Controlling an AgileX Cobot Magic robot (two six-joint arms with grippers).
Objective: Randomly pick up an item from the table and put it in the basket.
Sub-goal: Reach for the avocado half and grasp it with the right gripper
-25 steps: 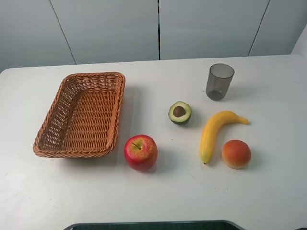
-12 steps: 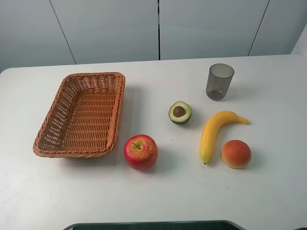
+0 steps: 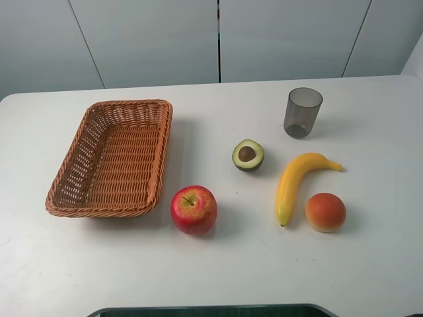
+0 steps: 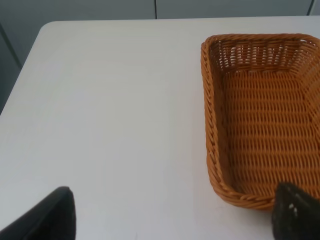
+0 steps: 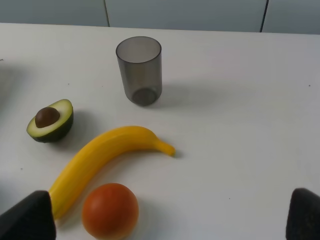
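Observation:
The half avocado (image 3: 248,155) lies cut face up, brown pit showing, on the white table (image 3: 218,264) between the basket and the banana; it also shows in the right wrist view (image 5: 50,121). The orange-brown wicker basket (image 3: 112,157) lies empty at the left and shows in the left wrist view (image 4: 262,115). Neither gripper shows in the exterior high view. My left gripper (image 4: 170,220) is open and empty, its dark fingertips (image 4: 50,215) wide apart short of the basket's near corner. My right gripper (image 5: 165,220) is open and empty, short of the fruit.
A red apple (image 3: 193,209) sits by the basket's near right corner. A yellow banana (image 3: 294,183) and a round orange fruit (image 3: 325,212) lie right of the avocado. A grey translucent cup (image 3: 302,112) stands behind them. A dark edge (image 3: 211,310) runs along the table's front.

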